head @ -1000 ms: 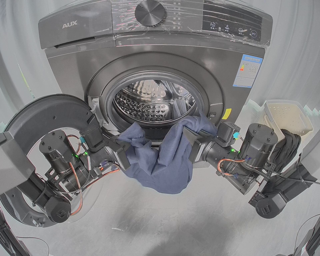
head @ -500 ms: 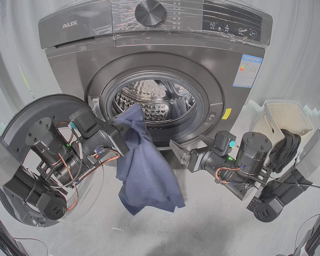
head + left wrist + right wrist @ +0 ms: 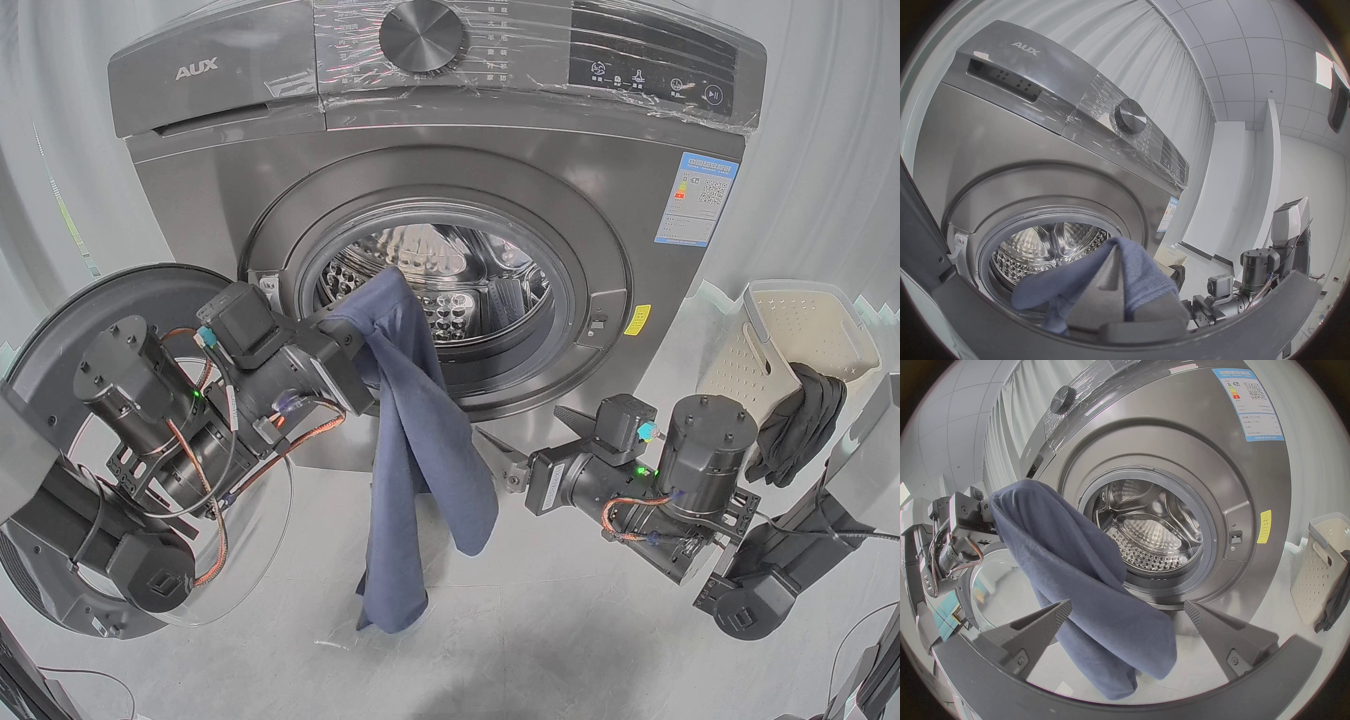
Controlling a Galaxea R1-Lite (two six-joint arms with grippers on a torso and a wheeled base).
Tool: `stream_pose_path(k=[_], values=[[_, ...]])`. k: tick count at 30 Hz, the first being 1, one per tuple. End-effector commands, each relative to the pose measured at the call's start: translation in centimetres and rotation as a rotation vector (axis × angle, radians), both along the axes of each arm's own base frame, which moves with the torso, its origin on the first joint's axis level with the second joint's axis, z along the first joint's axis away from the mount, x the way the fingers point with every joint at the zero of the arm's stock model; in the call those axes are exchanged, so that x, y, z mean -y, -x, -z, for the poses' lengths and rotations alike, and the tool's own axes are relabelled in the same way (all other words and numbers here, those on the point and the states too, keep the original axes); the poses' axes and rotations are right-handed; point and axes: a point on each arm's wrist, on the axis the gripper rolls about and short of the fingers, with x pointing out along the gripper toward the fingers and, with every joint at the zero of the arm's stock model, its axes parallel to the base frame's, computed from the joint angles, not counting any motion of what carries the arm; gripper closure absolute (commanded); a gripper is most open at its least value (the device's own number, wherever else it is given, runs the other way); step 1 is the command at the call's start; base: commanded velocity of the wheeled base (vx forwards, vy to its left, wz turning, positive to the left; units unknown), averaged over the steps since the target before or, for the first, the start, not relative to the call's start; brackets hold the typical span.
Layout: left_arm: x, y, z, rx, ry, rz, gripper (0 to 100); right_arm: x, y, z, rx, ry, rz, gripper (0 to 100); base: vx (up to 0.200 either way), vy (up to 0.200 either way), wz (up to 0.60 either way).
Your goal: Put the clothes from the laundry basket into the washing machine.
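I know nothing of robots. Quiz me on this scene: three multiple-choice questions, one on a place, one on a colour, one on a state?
1. Where is the blue garment? A flat on the floor; B hanging from the left tool; C wholly inside the drum.
2. What colour is the cloth draped over the laundry basket? A red; B yellow; C black.
3. How is the right tool? A open, empty; B shut on the garment; C shut on the basket.
Answers: B, the tool pinches its top by the washing machine's opening; C, it hangs dark on the pale rim; A, its fingers stand apart, holding nothing.
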Motion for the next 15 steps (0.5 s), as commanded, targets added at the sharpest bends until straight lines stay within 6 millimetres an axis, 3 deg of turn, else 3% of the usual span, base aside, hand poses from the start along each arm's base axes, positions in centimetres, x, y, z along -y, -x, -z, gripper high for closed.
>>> stream_pose_path(k=[1, 15], values=[[0.1, -0.1, -0.1, 0.003, 0.003, 0.0, 100, -0.1, 0.1, 0.1, -0.003, 0.002, -0.003, 0, 0.0, 0.0, 0.0], [0.1, -0.2, -0.9, 0.031, 0.02, -0.006, 100, -0.6, -0.6, 1.4, -0.021, 0.02, -0.001, 0, 0.0, 0.0, 0.0]])
